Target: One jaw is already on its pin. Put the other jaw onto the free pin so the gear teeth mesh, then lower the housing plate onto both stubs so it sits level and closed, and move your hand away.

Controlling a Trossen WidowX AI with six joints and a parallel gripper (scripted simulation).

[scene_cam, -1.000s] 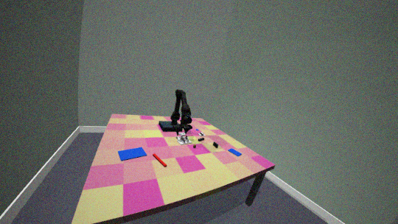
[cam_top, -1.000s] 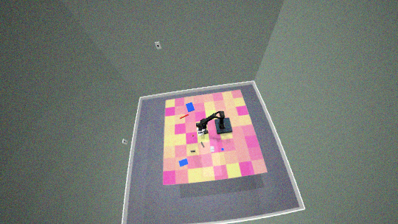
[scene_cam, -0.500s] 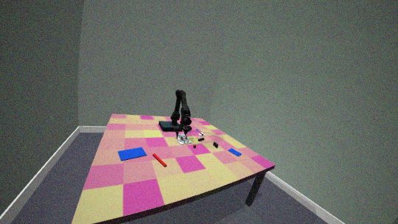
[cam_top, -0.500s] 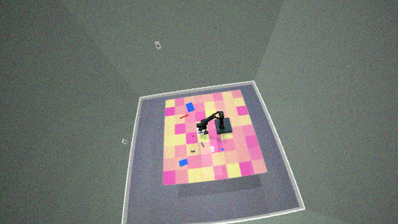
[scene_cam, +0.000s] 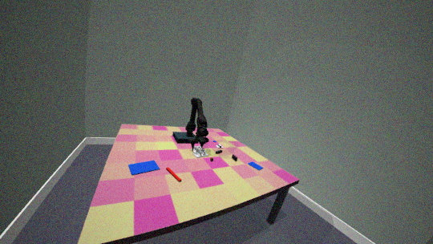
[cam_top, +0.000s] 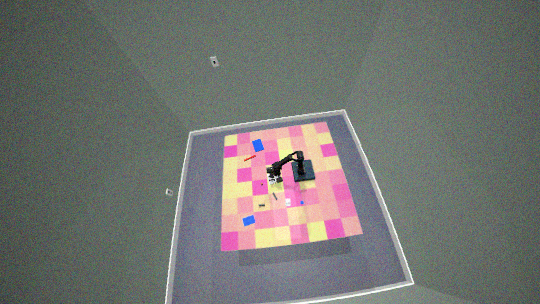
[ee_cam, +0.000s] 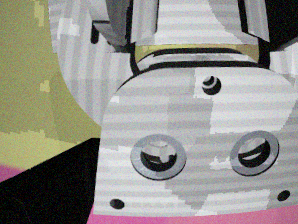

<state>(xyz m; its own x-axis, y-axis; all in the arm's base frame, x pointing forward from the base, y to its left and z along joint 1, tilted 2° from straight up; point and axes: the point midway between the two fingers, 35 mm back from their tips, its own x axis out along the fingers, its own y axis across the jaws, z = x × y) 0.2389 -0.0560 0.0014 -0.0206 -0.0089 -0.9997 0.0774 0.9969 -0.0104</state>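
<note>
The housing plate (ee_cam: 205,125) is light grey with two ringed bores and fills the lower wrist view. My gripper (cam_top: 274,176) (scene_cam: 199,147) is shut on it, low over the white gripper assembly (cam_top: 272,181) (scene_cam: 200,152). One dark finger (ee_cam: 60,177) shows at the plate's left edge in the wrist view; the other is not clear. Behind the plate, a white rounded body (ee_cam: 77,82) and pale parts of the assembly show. Dark and pale shapes show through both bores; I cannot tell whether the stubs are inside them. The plate hides the pins and gear teeth, so their mesh cannot be seen.
A blue pad (cam_top: 257,145) (scene_cam: 144,167), a smaller blue pad (cam_top: 249,220) (scene_cam: 255,165) and a red bar (cam_top: 250,158) (scene_cam: 173,174) lie around. Dark parts (cam_top: 274,196) (scene_cam: 234,157) and a white piece (cam_top: 288,202) (scene_cam: 219,146) lie nearer the assembly.
</note>
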